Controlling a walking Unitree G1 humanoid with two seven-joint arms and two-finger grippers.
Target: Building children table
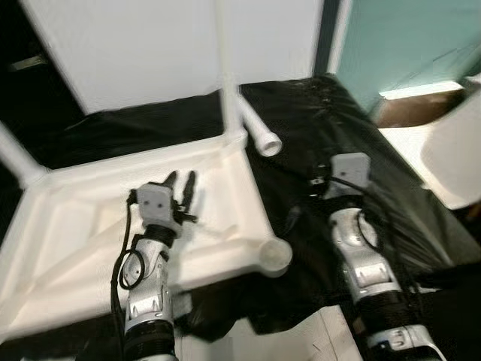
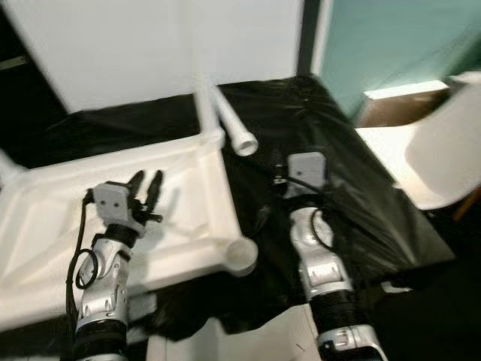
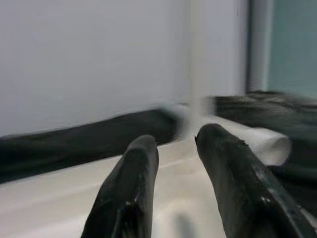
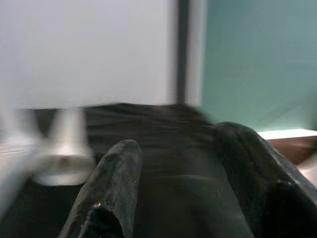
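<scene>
A white children's table top [image 1: 75, 226] lies upside down on a black sheet [image 1: 316, 113]. One white leg [image 1: 225, 75] stands upright in its far right corner, and another leg [image 1: 15, 158] rises at the far left corner. A loose white leg [image 1: 259, 131] lies on the sheet beside the far right corner. The near right corner socket [image 1: 276, 256] is empty. My left gripper [image 1: 181, 180] hovers over the table's underside, open, with nothing between its fingers [image 3: 143, 163]. My right arm [image 1: 349, 169] reaches over the sheet to the right of the table. Its gripper [image 4: 179, 141] is open and empty.
A white rounded chair [image 1: 451, 150] and a brown cardboard box [image 1: 413, 109] stand at the right past the sheet. A white panel [image 1: 150, 45] and a teal wall [image 1: 406, 37] close the back. A pale flat surface shows near my base.
</scene>
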